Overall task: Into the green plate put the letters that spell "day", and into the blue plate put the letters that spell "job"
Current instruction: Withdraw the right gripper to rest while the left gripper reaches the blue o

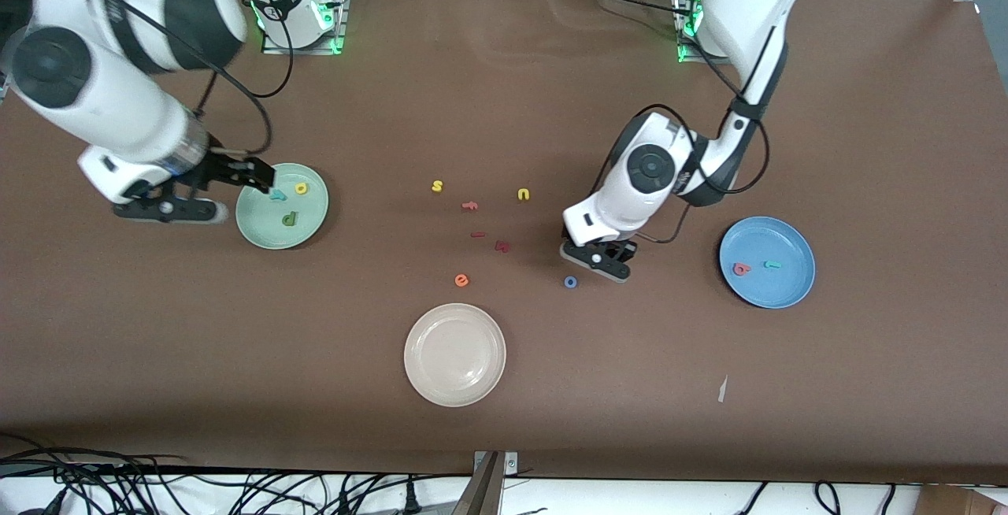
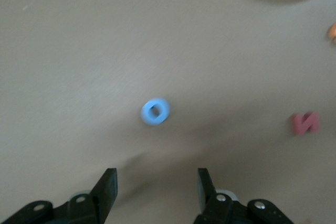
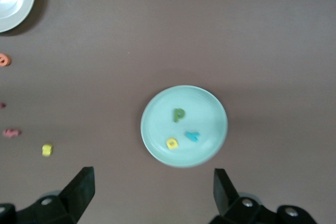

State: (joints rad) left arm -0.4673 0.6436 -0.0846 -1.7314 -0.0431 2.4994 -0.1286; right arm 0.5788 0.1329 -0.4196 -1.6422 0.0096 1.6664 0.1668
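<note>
- The green plate (image 1: 281, 206) lies toward the right arm's end of the table and holds the dark green d (image 1: 289, 219), the yellow a (image 1: 302, 188) and the teal y (image 1: 278, 194).
- The right gripper (image 1: 264, 176) hangs over that plate's rim; its jaws are spread wide and hold nothing.
- The blue plate (image 1: 767, 287) lies toward the left arm's end and holds the pinkish-red b (image 1: 741, 268) and the teal j (image 1: 772, 264).
- The blue o (image 1: 571, 282) lies on the bare table (image 1: 504, 90), between the blue plate and the cream plate (image 1: 454, 354).
- The left gripper (image 1: 605, 261) is low, just beside the o on the side farther from the front camera, jaws partly open and empty.
</note>
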